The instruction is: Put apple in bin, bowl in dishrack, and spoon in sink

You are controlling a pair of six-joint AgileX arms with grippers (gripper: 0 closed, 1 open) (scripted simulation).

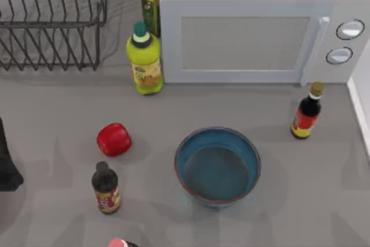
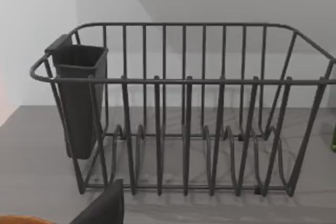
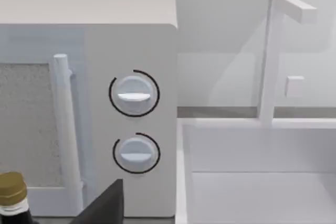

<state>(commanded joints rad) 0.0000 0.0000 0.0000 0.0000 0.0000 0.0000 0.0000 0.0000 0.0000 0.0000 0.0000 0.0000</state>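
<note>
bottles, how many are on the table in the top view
4 whole: an olive-green bottle beside the microwave, a yellow-green bottle in front of it, a dark bottle near the apple, another dark bottle at right. A pink cap at the bottom edge may be a fifth.

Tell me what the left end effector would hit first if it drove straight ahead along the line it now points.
Most likely the dishrack: the left wrist view looks squarely at its front wires, with the dark cutlery holder hung at one end. Nothing shows between, though depth is hard to judge.
</note>
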